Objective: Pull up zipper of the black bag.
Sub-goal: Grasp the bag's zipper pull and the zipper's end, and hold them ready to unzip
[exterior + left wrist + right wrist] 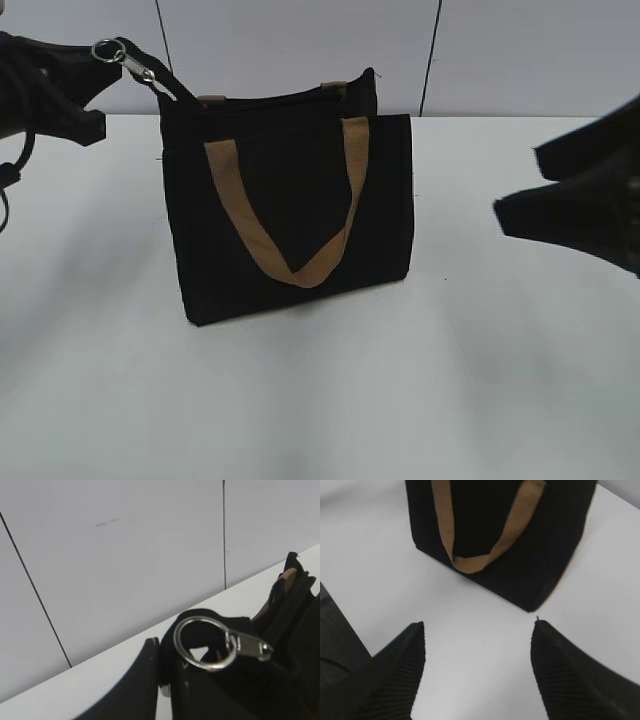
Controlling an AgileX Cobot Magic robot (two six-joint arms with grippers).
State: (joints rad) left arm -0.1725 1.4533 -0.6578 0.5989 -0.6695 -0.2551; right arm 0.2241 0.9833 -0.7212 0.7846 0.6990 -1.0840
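The black bag [290,200] stands upright mid-table with a tan strap handle [300,265] hanging down its front. The zipper line [270,103] runs along its top edge; I cannot tell whether it is open or closed. My left gripper [98,70] is at the bag's upper left, shut on a black fabric tab [150,68] pulled up-left from the top corner. A silver ring and clasp [220,645] hang at that tab just beyond the jaws [162,652]. My right gripper [515,182] is open and empty to the bag's right, jaws [479,625] apart over the table, short of the bag [520,570].
The white table [320,390] spreads around the bag. A white panelled wall [500,50] with dark seams stands close behind it. A second tan strap end [335,88] shows at the bag's back edge.
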